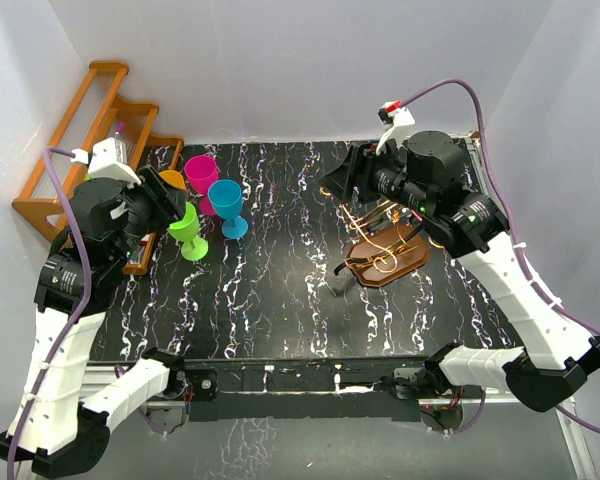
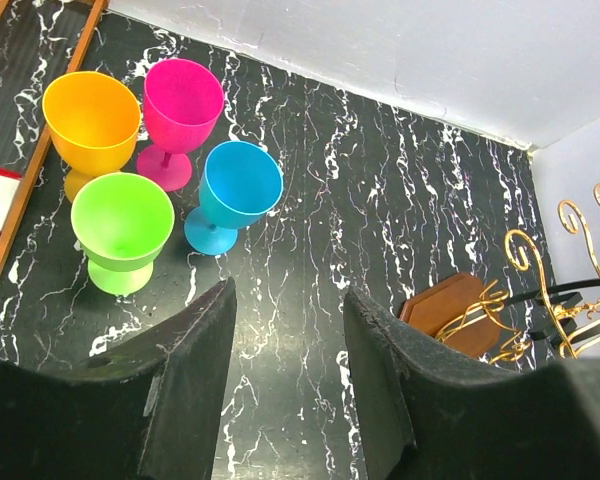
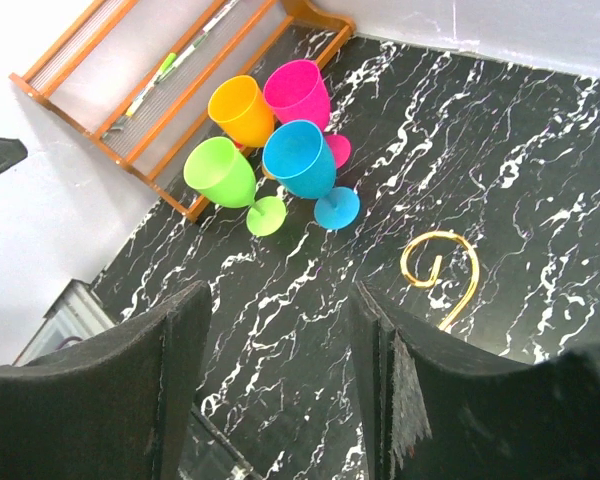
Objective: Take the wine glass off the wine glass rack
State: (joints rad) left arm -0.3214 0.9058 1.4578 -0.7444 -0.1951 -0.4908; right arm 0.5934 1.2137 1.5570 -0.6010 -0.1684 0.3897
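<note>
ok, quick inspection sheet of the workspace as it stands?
Surface: black marbled table, nothing spilled.
Job's things: rack upright at right, no glass seen on it; orange glass, pink glass, blue glass and green glass upright in a cluster on the table at left.
Clutter: wooden shelf at far left.
Grippers: left gripper open, empty; right gripper open, empty.
Cables: purple cable looping off each arm, clear of the glasses.
Surroundings: white walls, nothing else seen.
</note>
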